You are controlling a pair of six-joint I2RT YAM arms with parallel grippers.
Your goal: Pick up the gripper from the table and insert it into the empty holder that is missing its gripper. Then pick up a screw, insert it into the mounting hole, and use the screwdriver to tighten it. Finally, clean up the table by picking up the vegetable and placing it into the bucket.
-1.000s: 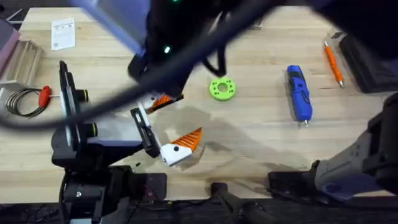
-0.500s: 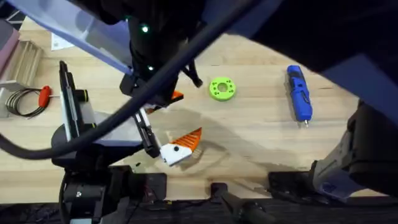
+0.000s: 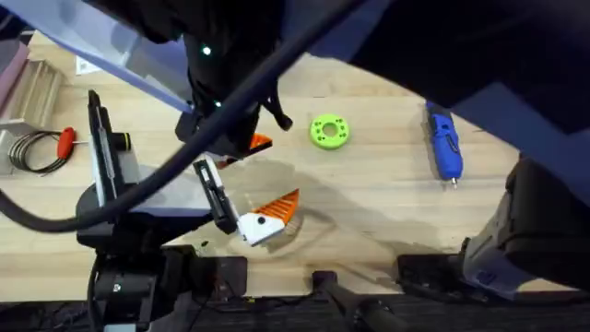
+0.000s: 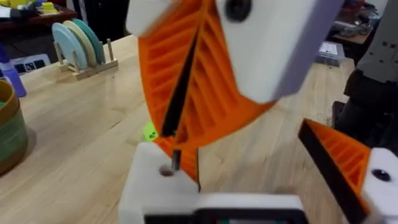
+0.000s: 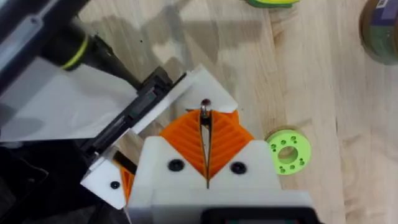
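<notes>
My right gripper is shut on a small screw, which stands upright between its orange pads. It hangs right over the white holder on my left arm's jaw. In the left wrist view the screw has its tip just above the mounting hole. An orange gripper piece shows under the holder. My left gripper is open with nothing between its fingers. The blue screwdriver lies at the right. The brown bucket stands beyond the green disc.
My right arm crosses the overhead view, large and dark, hiding the back of the table. A red-handled tool with a cable coil lies at the far left. A plate rack stands behind. A yellow-green sliver is cut off by the frame edge.
The right arm has swung further left across the table, covering more of the back right. Its gripper has settled over the holder. The left arm has not moved.
</notes>
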